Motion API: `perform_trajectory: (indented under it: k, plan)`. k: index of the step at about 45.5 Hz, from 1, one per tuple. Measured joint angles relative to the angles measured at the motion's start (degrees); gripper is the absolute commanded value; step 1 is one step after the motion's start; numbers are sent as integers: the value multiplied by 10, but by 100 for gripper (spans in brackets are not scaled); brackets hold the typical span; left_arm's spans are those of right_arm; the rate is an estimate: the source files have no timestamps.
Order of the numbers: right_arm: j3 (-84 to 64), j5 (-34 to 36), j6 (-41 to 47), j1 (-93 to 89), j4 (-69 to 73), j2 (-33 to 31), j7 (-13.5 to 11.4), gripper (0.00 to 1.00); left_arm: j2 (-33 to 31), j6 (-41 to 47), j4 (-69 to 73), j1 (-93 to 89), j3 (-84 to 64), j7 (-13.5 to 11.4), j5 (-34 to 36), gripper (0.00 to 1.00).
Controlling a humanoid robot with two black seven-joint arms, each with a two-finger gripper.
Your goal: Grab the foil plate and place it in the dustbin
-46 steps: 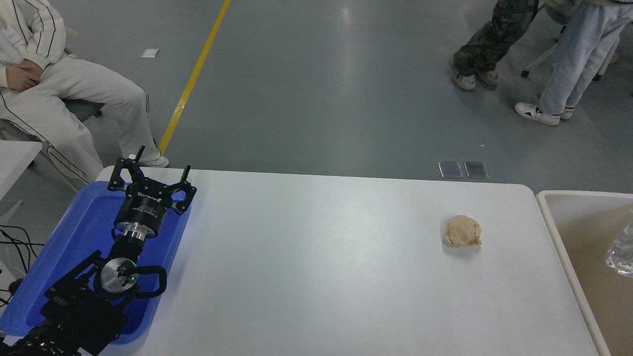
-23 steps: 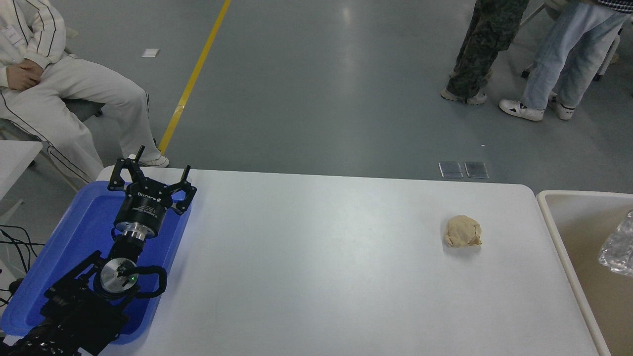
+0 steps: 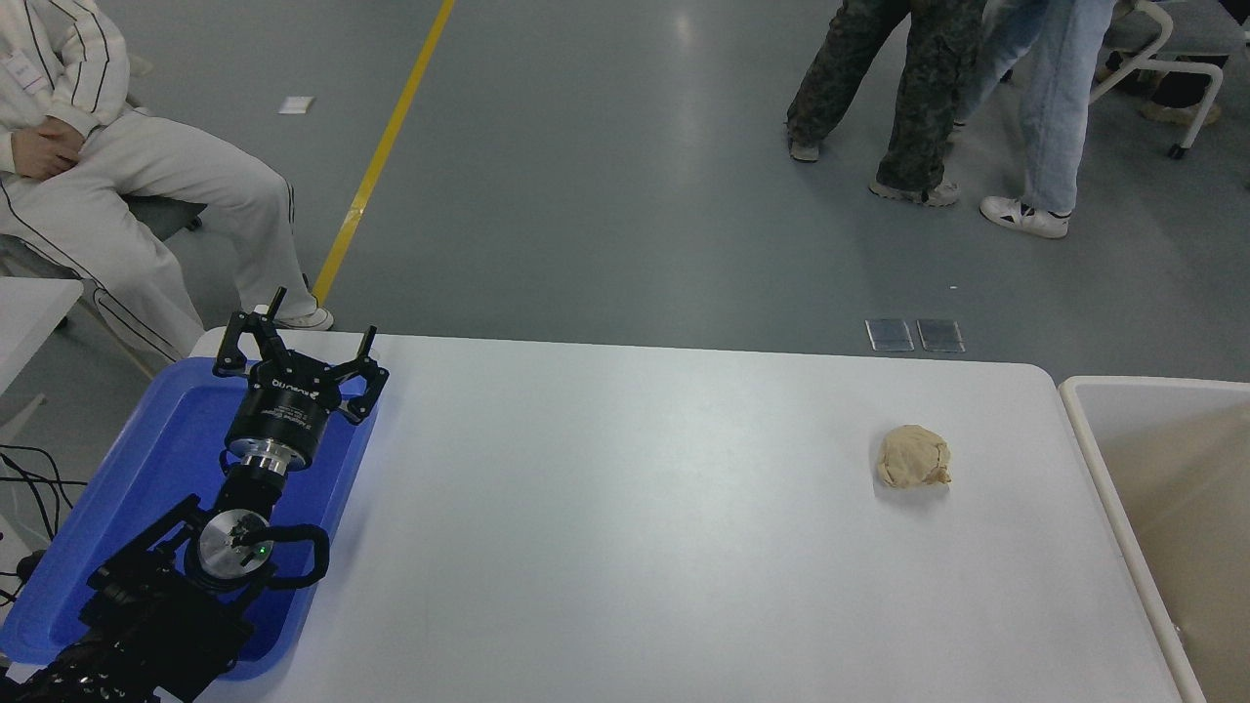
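Located the left tool (image 3: 298, 337) parked at the lower left above the blue tray (image 3: 166, 459), fingers spread wide and holding nothing. Found no right arm or right tool in view. Searched the counter (image 3: 635, 508) for the foil plate and detected none; noted only a crumpled tan paper ball (image 3: 913, 456) toward the right side, well apart from the left tool. Observed the dustbin (image 3: 1162, 382) at the right edge, just beside the counter and cut off by the frame, with no foil showing on the visible inner wall; could not confirm whether the plate lay in the hidden part. Judged the placing step either complete or unverifiable. Identified these risks: mistaking the paper ball for the target, owing to its being the only loose item in reach; reporting completion without sight of the plate inside the dustbin. Noted a seated person (image 3: 98, 176) at the far left and walkers (image 3: 908, 98) beyond the counter.
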Motion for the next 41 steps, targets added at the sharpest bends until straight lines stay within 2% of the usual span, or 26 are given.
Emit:
perform_trajectory:
  k: [12, 22, 41]
  plan:
    - [-17, -3, -1, 41, 129, -55, 0, 100, 0, 0, 0, 0, 0, 0, 0, 100]
    - [-109, -2, 0, 126, 248, -89, 0, 100, 0, 0, 0, 0, 0, 0, 0, 100]
    - [-309, 0, 56, 311, 392, -91, 0, 100, 0, 0, 0, 0, 0, 0, 0, 100]
